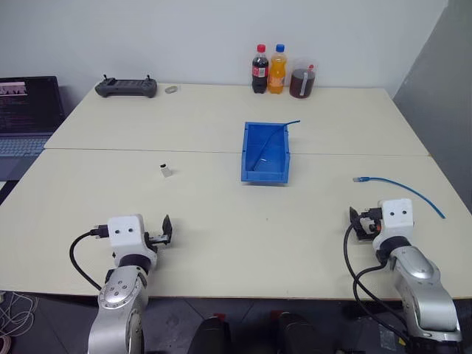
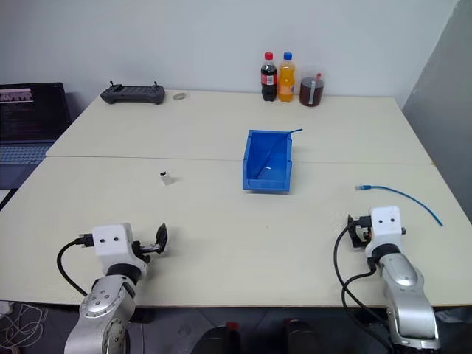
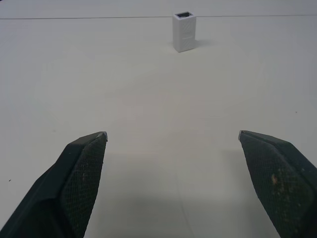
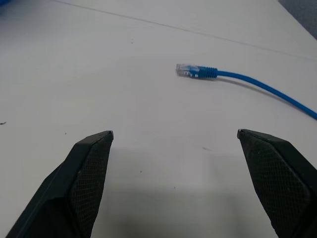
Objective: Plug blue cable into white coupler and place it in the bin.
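On the table, we're pre-grasp: left gripper [image 3: 172,136] and right gripper [image 4: 174,134] both spread wide, holding nothing. Next we reach the right for the blue cable [image 4: 257,82] near its clear plug.

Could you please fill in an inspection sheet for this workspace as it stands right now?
Surface: pale table, two tops butted along a seam.
Job's things: white coupler upright, alone; blue cable loose on the table, unplugged; bin mid-table, already holding another blue cable.
Clutter: two drink bottles, jug of dark liquid, black controller, small grey round object at the far edge.
Grippers: left gripper open, facing the coupler; right gripper open, facing the cable's plug; both empty.
Cables: black leads at both wrists.
Surroundings: laptop at left, white wall.
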Available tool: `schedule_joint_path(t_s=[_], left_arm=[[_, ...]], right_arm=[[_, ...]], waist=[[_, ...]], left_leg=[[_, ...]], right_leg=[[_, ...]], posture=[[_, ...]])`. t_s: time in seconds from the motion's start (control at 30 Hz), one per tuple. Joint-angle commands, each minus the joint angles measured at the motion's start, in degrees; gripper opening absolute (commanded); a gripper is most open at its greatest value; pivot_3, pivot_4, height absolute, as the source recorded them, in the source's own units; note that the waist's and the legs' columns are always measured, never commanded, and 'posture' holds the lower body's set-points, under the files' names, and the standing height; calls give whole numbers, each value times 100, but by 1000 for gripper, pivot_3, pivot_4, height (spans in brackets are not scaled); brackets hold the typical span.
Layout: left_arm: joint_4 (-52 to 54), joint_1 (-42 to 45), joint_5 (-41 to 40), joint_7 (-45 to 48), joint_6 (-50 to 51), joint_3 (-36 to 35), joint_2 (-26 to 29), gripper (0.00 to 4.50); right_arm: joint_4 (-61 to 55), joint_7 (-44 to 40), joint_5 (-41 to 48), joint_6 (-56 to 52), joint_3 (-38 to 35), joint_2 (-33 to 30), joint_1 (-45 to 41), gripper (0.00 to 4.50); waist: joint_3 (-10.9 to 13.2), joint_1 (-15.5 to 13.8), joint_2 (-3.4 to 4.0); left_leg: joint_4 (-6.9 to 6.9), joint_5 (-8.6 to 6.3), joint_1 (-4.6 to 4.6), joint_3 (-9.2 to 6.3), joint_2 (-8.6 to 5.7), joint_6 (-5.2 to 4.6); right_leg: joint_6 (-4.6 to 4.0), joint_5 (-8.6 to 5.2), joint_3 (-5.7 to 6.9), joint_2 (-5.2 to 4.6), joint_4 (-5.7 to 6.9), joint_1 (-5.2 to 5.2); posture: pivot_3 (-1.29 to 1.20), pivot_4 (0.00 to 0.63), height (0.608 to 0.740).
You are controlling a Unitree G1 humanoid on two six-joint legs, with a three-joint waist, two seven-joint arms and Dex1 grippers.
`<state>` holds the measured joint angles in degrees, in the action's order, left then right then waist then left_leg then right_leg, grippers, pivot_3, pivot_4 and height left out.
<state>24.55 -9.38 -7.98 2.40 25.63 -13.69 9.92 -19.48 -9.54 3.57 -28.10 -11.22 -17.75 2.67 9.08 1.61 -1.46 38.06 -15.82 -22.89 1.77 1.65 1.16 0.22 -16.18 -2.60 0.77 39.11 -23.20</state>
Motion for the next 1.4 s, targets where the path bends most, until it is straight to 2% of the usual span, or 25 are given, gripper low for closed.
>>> schedule_joint_path(t_s=[0.03, 0.6, 0.83, 0.97, 1.2, 1.3, 1.4], left_arm=[[179, 24, -13, 31, -71, -33, 42, 4500], [214, 48, -232, 271, -114, 24, -19, 4500], [475, 193, -304, 1033, -117, 724, 347, 4500], [490, 419, -242, 1645, -206, 1232, 768, 4500], [59, 1461, -268, 2889, -378, 2343, 1256, 4500], [-577, 2370, -225, 3665, -618, 2880, 1295, 4500], [-1048, 2882, -233, 4037, -831, 3117, 1195, 4500]], right_arm=[[-248, 43, 29, 40, -113, -23, -31, 4272], [-163, -62, -31, 161, -8, -96, -155, 4272], [43, -240, 34, 277, -168, -361, -346, 4272], [321, -624, 217, 367, -199, -636, -565, 4272], [1956, -1976, 247, 768, 132, -1784, -1706, 4272], [4107, -2832, -291, 1651, 736, -2539, -3004, 4272], [5695, -3525, -584, 2174, 1248, -2768, -4051, 4272]], waist=[[0, 0, 0], [-1, 1, 0], [-1, -2, 0], [-2, -1, 2], [-3, 0, 5], [1, 4, 11], [3, 12, 17]], left_leg=[[0, 0, 0, 0, 0, 0], [0, 0, 1, 0, 0, 0], [2, 0, 1, 1, -2, 0], [1, 0, 2, 1, -1, 0], [6, 3, 5, 7, -7, -5], [4, 4, 7, 7, -8, -7], [2, 12, 9, 14, -18, -20]], right_leg=[[0, 0, 0, 0, 0, 0], [0, 0, 0, 0, 0, 0], [0, 0, -1, 0, 1, 1], [0, 0, -1, 4, 1, 1], [2, 4, -7, 5, 0, 4], [-1, 6, -5, 14, -3, 6], [-1, 10, -10, 16, -5, 5]], posture=[[0, 150, 740], [0, 150, 740], [0, 150, 740], [0, 150, 740], [0, 150, 740], [0, 150, 740], [0, 150, 740]])
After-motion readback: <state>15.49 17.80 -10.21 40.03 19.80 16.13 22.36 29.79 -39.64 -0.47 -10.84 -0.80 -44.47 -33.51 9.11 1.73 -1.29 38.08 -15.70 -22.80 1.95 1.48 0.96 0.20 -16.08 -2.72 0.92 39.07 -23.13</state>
